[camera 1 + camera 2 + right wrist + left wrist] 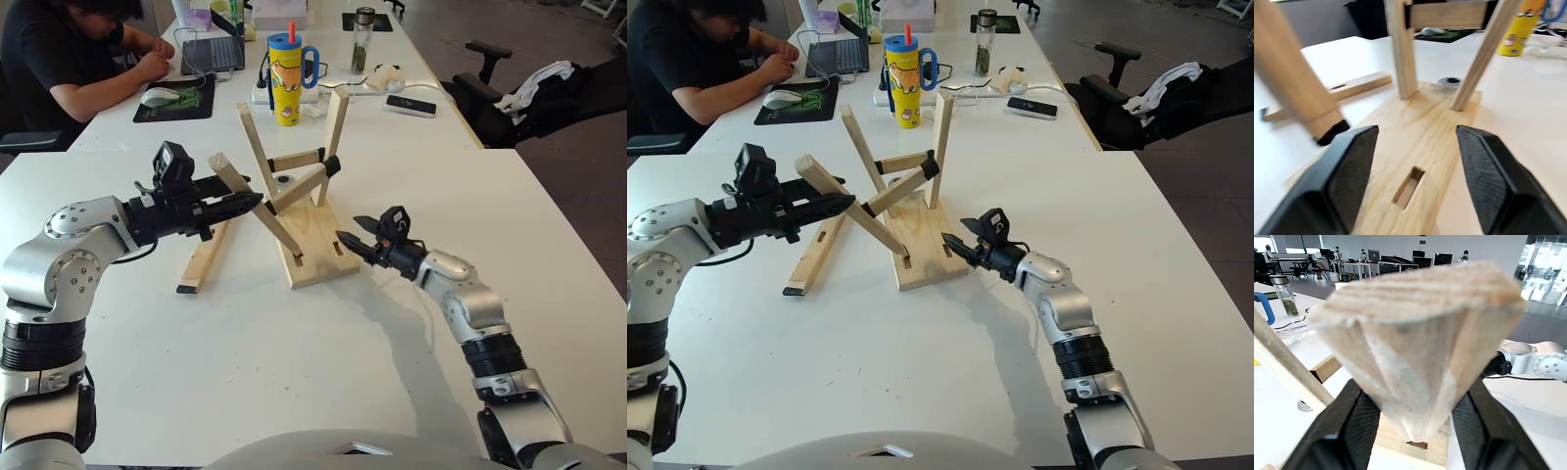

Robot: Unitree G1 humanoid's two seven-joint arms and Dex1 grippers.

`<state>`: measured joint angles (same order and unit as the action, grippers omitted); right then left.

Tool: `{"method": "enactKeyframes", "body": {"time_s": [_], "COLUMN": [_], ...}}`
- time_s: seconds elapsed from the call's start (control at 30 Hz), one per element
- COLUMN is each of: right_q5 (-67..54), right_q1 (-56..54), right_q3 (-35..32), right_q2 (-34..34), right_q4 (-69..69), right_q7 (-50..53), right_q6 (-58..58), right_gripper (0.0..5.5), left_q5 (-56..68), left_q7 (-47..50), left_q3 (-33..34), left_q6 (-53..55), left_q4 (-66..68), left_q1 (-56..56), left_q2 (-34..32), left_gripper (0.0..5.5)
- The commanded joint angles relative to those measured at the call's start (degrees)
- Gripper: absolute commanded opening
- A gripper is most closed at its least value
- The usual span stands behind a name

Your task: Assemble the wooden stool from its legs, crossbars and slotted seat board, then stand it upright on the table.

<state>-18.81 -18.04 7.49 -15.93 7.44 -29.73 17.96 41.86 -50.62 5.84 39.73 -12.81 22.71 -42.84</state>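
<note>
left eye view: left end effector (253, 203) tight on leg (280, 231), right end effector (345, 240) wide, mug (286, 78) behind

Bright, even light from overhead fills the room, and the white table (294, 372) reflects it without hard glare. Shadows are soft and pale. A faint grey one lies on the table under the right arm (470, 304), on the robot's side of it. In the left wrist view the far windows (1547, 279) are washed out to white, while the leg (1420, 333) is bright at its upper end and shaded lower down.
</note>
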Motion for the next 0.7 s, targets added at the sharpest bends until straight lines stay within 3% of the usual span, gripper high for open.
{"method": "enactKeyframes", "body": {"time_s": [0.03, 0.3, 0.7], "right_q5": [3.79, 7.36, 13.11], "right_q1": [2.00, 1.32, 2.57], "right_q3": [1.65, 3.04, 5.52], "right_q2": [4.73, 9.51, 10.89], "right_q4": [0.97, 5.93, 10.36], "right_q7": [6.48, 8.37, 8.45], "right_q6": [2.33, 1.24, 0.26], "right_gripper": [2.84, 2.84, 2.84], "left_q5": [-3.52, -6.16, -9.35], "left_q7": [-3.46, -5.76, -8.38], "left_q3": [-2.46, -4.44, -7.13], "left_q6": [-2.22, -3.96, -4.27], "left_q4": [1.53, 3.19, 4.08], "left_q1": [2.63, 4.02, 4.66], "left_q2": [-1.65, -0.02, -0.81], "left_gripper": [2.02, 2.02, 2.02]}}
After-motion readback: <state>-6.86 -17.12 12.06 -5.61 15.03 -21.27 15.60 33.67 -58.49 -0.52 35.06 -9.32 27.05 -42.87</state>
